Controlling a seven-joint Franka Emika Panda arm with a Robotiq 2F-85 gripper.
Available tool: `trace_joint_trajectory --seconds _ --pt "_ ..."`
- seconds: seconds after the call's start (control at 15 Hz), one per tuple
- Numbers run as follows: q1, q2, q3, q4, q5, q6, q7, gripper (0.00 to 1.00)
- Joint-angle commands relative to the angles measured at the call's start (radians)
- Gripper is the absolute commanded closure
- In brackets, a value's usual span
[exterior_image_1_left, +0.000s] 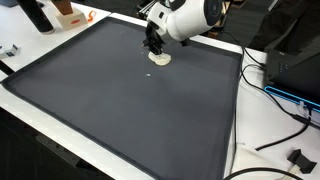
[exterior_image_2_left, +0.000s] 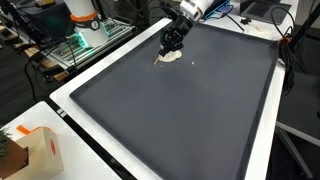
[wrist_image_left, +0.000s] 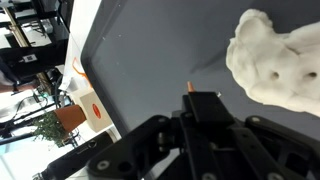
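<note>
Cream lump (exterior_image_1_left: 160, 59) lies on dark mat (exterior_image_1_left: 120, 110) just beside pincer (exterior_image_1_left: 153, 46), its opening unclear; cardboard box (exterior_image_2_left: 40, 152) well apart

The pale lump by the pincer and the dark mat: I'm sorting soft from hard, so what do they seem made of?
Pale lump: likely soft modelling clay or dough, matte cream; rounded bulges and small dimples, no shine. Dark mat: perhaps rubber or fabric, matte grey; flat, without glare.

We are seeing the pale lump (wrist_image_left: 275, 60) just ahead of the claw (wrist_image_left: 205, 105) running off the wrist view's right edge. In both exterior views the claw's fingertips are looking too small and dark to show their gap. We are finding the speck (exterior_image_1_left: 152, 73) near the claw too tiny to name.
</note>
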Motion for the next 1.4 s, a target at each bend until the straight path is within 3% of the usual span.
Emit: trace_joint_trajectory --seconds 0.0,0.93,1.33 --pt "0.004 -0.025 0.006 -0.038 -0.046 0.031 -0.04 0.97" --pt "-0.028 -0.193 0.027 -0.184 -0.083 0.232 -0.273 0.97" --pt "-0.068 -0.297 0.034 -0.264 -0.033 0.41 -0.434 0.97"
